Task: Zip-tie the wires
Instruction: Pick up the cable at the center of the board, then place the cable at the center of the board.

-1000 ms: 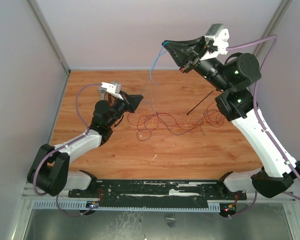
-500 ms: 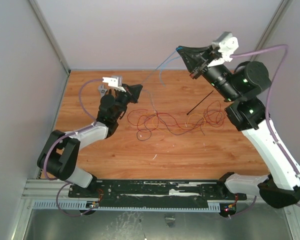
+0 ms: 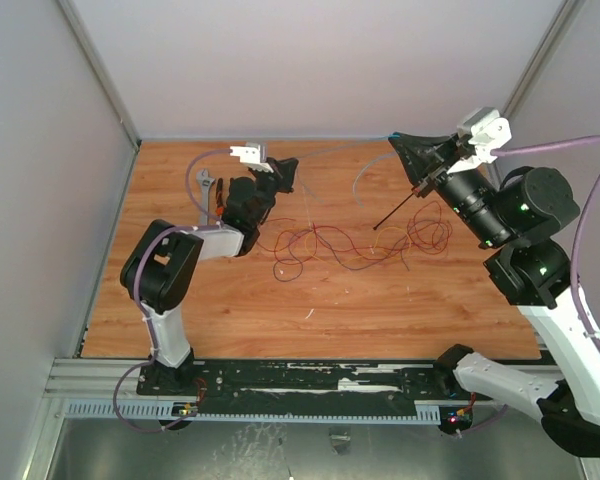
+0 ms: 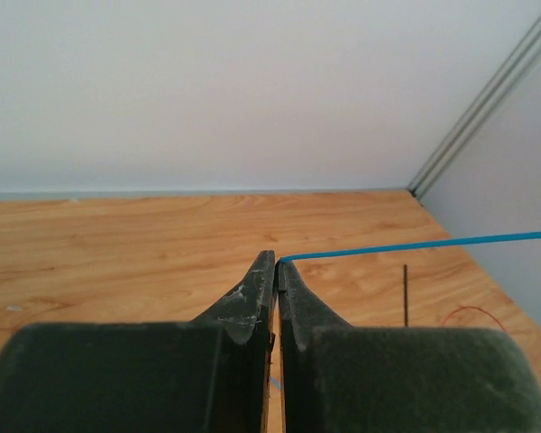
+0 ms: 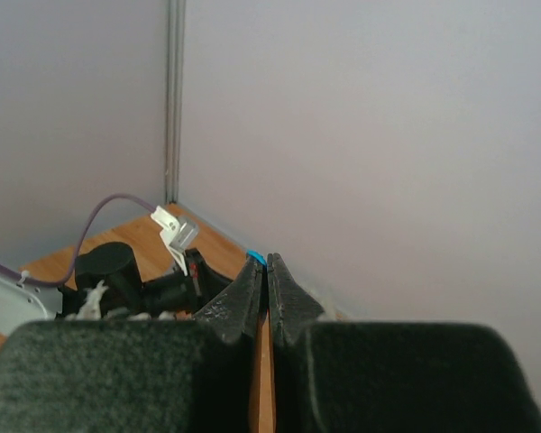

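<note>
You see red and dark wires, a black zip tie, a blue strand, a wood-grain brown table.

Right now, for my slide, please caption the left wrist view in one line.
The left gripper, shut on a thin blue wire stretching rightward over the wooden table.

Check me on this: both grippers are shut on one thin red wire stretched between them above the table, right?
Not quite. The wire is blue, not red, as the left wrist view shows. The left gripper and the right gripper are both shut on it, stretched between them above the table.
</note>
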